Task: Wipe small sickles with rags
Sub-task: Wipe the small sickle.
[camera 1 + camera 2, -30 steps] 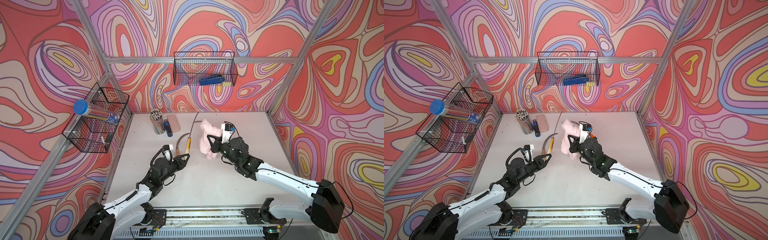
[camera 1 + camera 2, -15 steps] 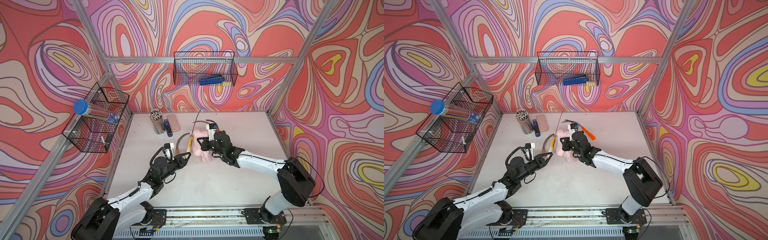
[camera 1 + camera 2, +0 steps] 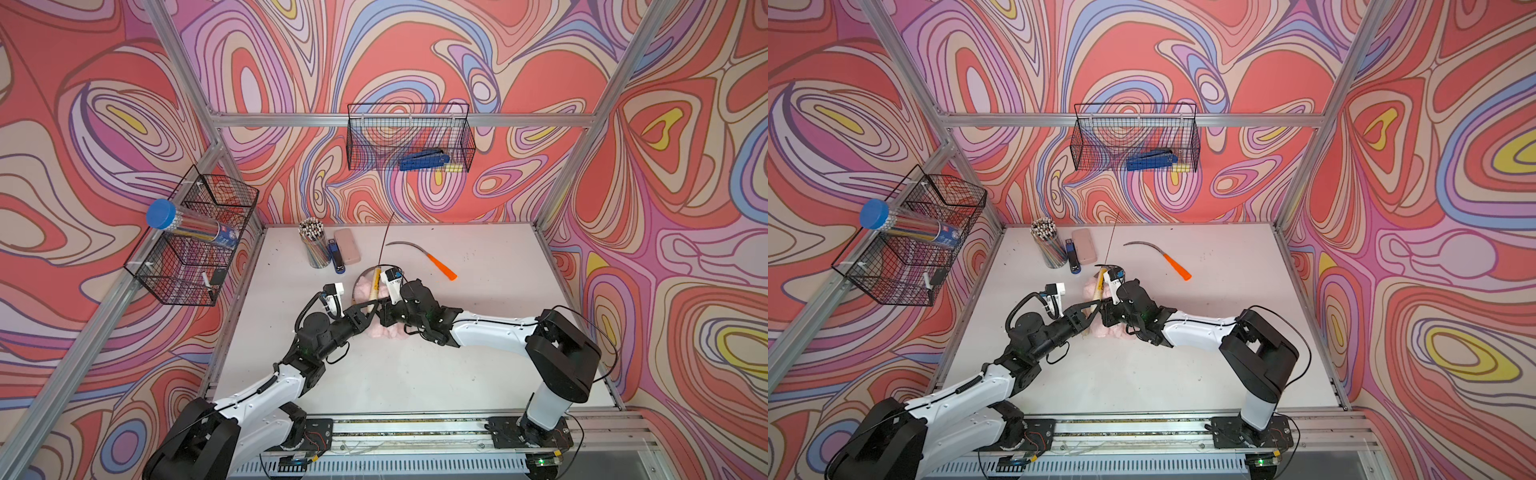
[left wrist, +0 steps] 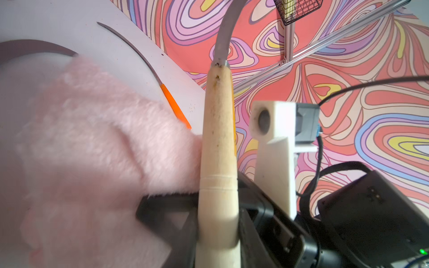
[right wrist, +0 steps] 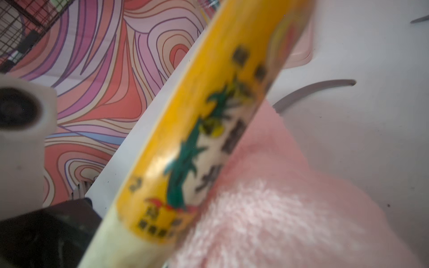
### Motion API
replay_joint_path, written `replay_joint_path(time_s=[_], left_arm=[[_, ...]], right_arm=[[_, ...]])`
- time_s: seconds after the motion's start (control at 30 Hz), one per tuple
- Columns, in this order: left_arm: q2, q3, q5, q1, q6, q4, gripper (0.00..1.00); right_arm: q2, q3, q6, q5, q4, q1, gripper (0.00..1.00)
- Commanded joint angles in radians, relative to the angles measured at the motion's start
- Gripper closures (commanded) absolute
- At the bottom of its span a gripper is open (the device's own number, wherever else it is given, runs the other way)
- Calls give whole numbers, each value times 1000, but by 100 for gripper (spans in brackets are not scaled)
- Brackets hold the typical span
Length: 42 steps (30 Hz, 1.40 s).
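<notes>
While my left gripper [image 3: 371, 306] is clamping shut on the butt of a wooden-handled sickle [image 4: 218, 139], its blade pointing toward the back wall, my right gripper [image 3: 385, 312] is pinching the pink rag [image 4: 92, 139] against that handle near mid-table [image 3: 478, 353]. The sickle is looking rigid, light and sharp, so I am judging the handle the safe hold. The limp rag is needing bunching. The orange-handled sickle [image 3: 440, 266] is lying well apart.
</notes>
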Motion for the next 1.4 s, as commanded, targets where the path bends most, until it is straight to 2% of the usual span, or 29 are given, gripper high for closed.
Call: replay_joint_path(time_s=[0.0,0.17,0.47,0.6,0.73,1.0,1.23,1.37], left_arm=[[-33,2,28,4,-6,27,100],[-34,-1,26,4,-12,14,100],[-21,2,31,8,-19,22,100],[-19,1,37,8,-22,25,100],[-23,-1,40,9,-24,28,100],[-27,0,41,11,-22,27,100],[-27,-2,40,14,-26,30,100],[-41,-5,32,16,-24,16,100]], right_arm=[[11,-1,-17,-3,77,-1,100],[10,36,-54,33,93,-11,100],[-30,33,-95,37,163,-100,100],[-28,10,-53,-31,247,-167,100],[9,42,-36,-71,242,-194,100],[58,30,30,-177,258,-174,100],[1,-27,-29,-97,240,-48,100],[-53,-111,-24,-53,289,-5,100]])
